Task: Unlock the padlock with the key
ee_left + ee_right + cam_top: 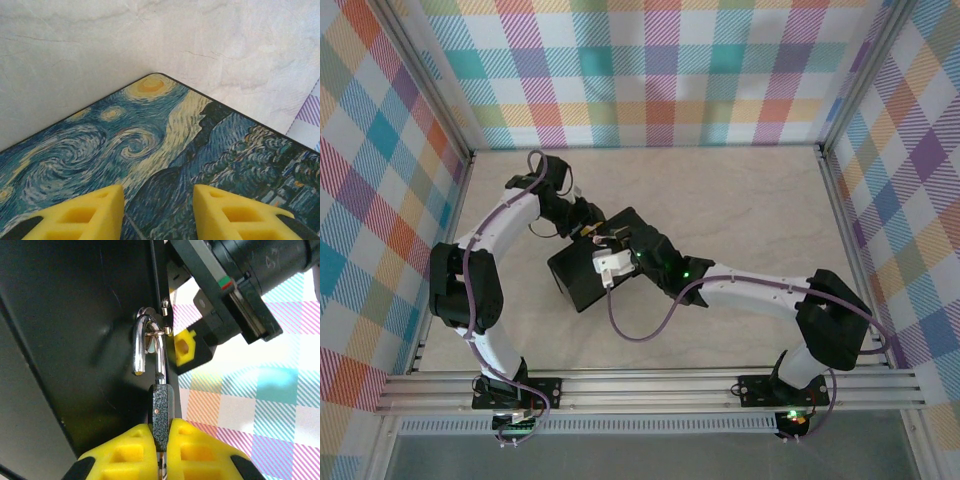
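Note:
The small grey speckled padlock (161, 407) hangs edge-on from the hasp ring (155, 330) on the black box side. Its shiny shackle (141, 342) has one leg out of the body, with the cut end free. My right gripper (161, 432) is shut on the padlock body. A sliver of metal shows under the body between the fingers; I cannot tell whether it is the key. My left gripper (158, 212) is open above the box lid (150, 140) with the swirly night-sky print, its yellow fingers (87, 212) wide apart with nothing between them. From above, both grippers (608, 265) meet at the box (582, 285).
The box lies mid-table on the pale marbled surface (100, 40). One yellow fingertip of the left gripper (184, 346) shows just behind the hasp in the right wrist view. Checked walls (650, 60) enclose the table on three sides.

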Controlling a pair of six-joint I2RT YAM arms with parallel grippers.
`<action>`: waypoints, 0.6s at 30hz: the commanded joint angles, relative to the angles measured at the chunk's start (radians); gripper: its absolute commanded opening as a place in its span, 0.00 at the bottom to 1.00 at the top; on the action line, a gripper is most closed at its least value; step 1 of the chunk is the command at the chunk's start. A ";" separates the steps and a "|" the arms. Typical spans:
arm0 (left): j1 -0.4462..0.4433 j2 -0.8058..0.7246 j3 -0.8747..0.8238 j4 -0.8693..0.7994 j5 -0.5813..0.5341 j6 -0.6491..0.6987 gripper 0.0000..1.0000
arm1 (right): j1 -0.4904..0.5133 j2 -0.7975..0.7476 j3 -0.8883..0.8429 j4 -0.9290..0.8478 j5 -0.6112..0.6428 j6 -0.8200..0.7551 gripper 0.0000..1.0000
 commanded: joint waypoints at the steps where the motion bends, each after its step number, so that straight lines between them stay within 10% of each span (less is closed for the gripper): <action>1: 0.007 -0.051 -0.039 -0.096 0.021 0.052 0.40 | -0.063 0.027 -0.042 -0.148 -0.006 0.025 0.03; 18: 0.072 -0.065 -0.069 -0.061 0.032 0.017 0.40 | -0.133 -0.096 0.033 -0.416 -0.157 0.134 0.42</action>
